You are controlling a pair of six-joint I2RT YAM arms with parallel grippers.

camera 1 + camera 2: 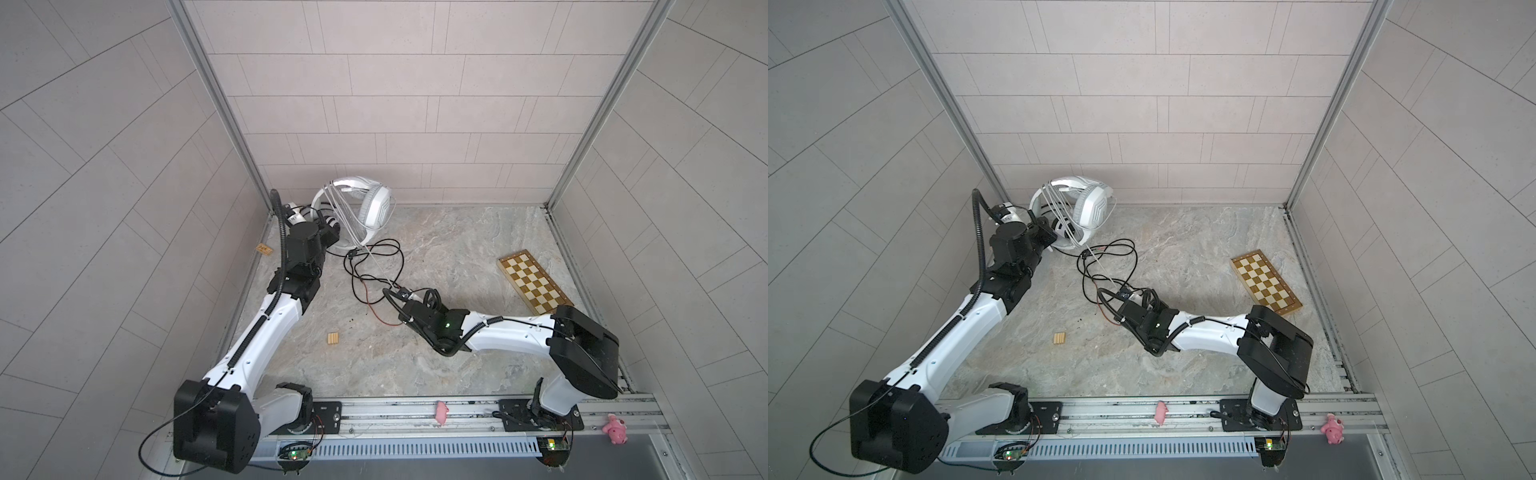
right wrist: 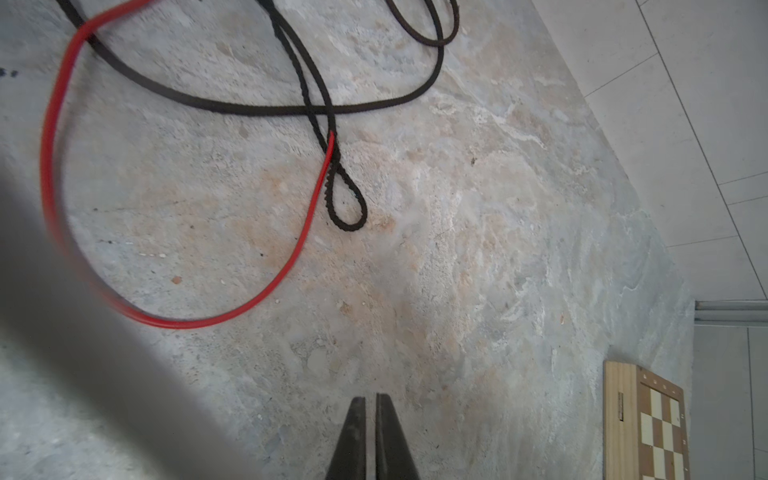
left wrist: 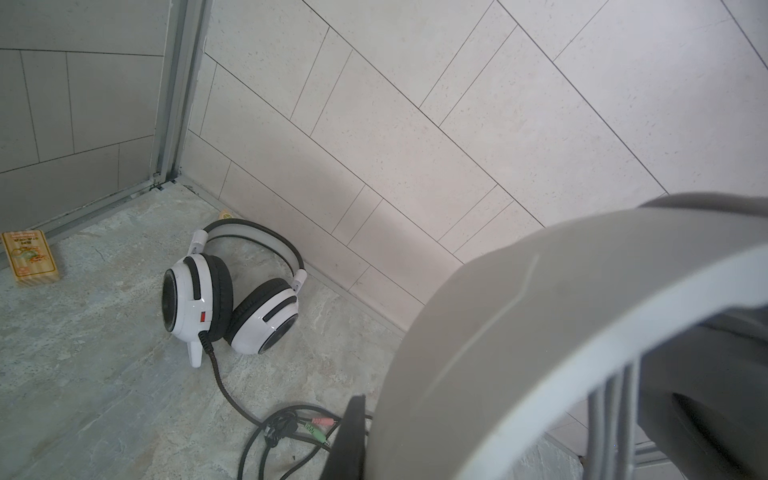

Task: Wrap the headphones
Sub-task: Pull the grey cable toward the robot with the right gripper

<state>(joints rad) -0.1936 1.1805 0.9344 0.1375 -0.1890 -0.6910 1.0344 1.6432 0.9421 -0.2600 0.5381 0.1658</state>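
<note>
the left gripper (image 1: 330, 232) is clamped on the band of the grey headset (image 1: 376, 210), holding it up off the table (image 1: 457, 353) near the back left corner, in front of the back wall. in the left wrist view that band (image 3: 540, 311) fills the near side, with one black finger (image 3: 353, 436) pressed against it; the other finger is hidden. several turns of the white cable (image 1: 340, 208) cross the band and cups, and from there one strand (image 1: 1102, 268) runs taut down to the right gripper (image 1: 395, 289), which sits low over the middle of the table. its jaws are nearly together in the right wrist view (image 2: 371, 399); that view does not show the cable, but in both top views the strand ends at its tip, so it looks pinched there. the white headset (image 3: 195, 299) lies on the table by the back wall, cups together, mostly hidden under the left arm in both top views. its black cable (image 1: 374, 257) sprawls in loose loops between the two grippers, with a red stretch (image 2: 54, 166) and pink and green plugs (image 3: 320, 426). a board (image 1: 534, 280) lies near the right wall, a block (image 1: 333, 338) sits near the left arm, and a box (image 3: 31, 257) lies at the left wall.
</note>
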